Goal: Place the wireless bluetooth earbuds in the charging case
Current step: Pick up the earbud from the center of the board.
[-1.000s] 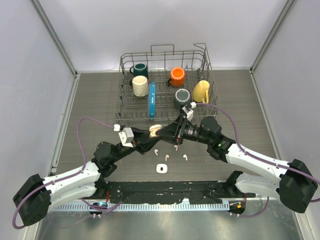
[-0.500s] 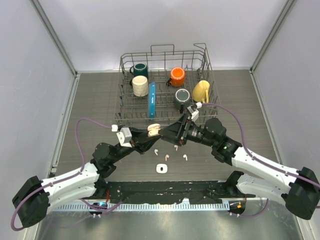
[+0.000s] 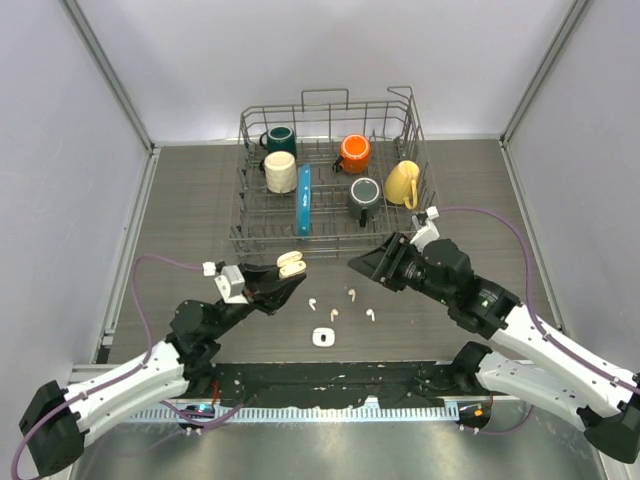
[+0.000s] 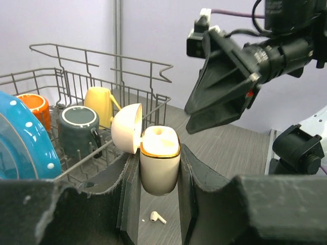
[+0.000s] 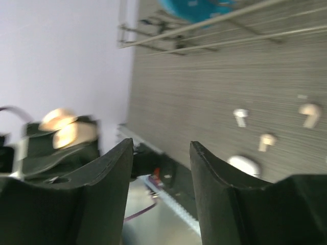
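Note:
My left gripper (image 3: pixel 290 268) (image 4: pixel 159 171) is shut on a beige charging case (image 3: pixel 291 263) (image 4: pixel 159 162), held upright above the table with its lid (image 4: pixel 126 127) swung open to the back. Several tiny earbuds lie loose on the table: one (image 3: pixel 312 300) (image 4: pixel 158 218) just below the case, others (image 3: pixel 351 294) (image 3: pixel 334 314) (image 3: pixel 370 314) to its right. My right gripper (image 3: pixel 362 268) (image 5: pixel 161 148) hangs open and empty to the right of the case, apart from it. The blurred right wrist view shows earbuds (image 5: pixel 240 115) (image 5: pixel 309 113) (image 5: pixel 265 141) on the table.
A small white case (image 3: pixel 322 337) (image 5: pixel 245 164) lies near the front edge. A wire dish rack (image 3: pixel 325 108) at the back holds several mugs, among them orange (image 3: pixel 355 152) and yellow (image 3: pixel 402 182), and a blue plate (image 3: pixel 303 200). Grey walls stand on both sides.
The two grippers, which met over the table's middle, have drawn apart. The left moved back left with the case; the right pulled away to the right with its jaws open.

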`<state>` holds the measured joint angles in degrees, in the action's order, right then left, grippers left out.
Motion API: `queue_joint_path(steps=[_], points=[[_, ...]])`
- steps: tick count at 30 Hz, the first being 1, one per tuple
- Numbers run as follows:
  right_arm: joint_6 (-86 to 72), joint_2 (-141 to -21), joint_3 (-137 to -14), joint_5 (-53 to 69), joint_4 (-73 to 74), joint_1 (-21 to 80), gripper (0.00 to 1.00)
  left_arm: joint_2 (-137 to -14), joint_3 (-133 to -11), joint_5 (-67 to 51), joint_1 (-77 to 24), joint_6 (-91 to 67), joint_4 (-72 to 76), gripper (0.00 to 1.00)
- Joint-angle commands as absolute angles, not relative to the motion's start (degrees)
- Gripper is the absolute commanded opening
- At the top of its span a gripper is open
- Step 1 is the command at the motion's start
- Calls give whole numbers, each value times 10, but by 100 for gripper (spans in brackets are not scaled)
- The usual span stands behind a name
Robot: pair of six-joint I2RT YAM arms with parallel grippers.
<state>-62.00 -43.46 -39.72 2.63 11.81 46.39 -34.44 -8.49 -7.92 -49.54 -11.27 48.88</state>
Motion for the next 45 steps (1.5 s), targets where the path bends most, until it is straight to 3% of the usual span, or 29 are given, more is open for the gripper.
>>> queue_joint_path(steps=[1,5,23,45], points=[[-544,-475,-437,-91,268,462,52,-297,-82,-69,-497,-103,457,0],[-491,-525,-453,-101,296,462,46,-273,-74,-83,-497,-118,446,0],[-466,-704,-486,-122,282,471,41,-267,-32,-80,-497,-141,505,0],[-444,-875,-542,-168,280,514,45,-273,-52,-96,-497,-143,482,0]])
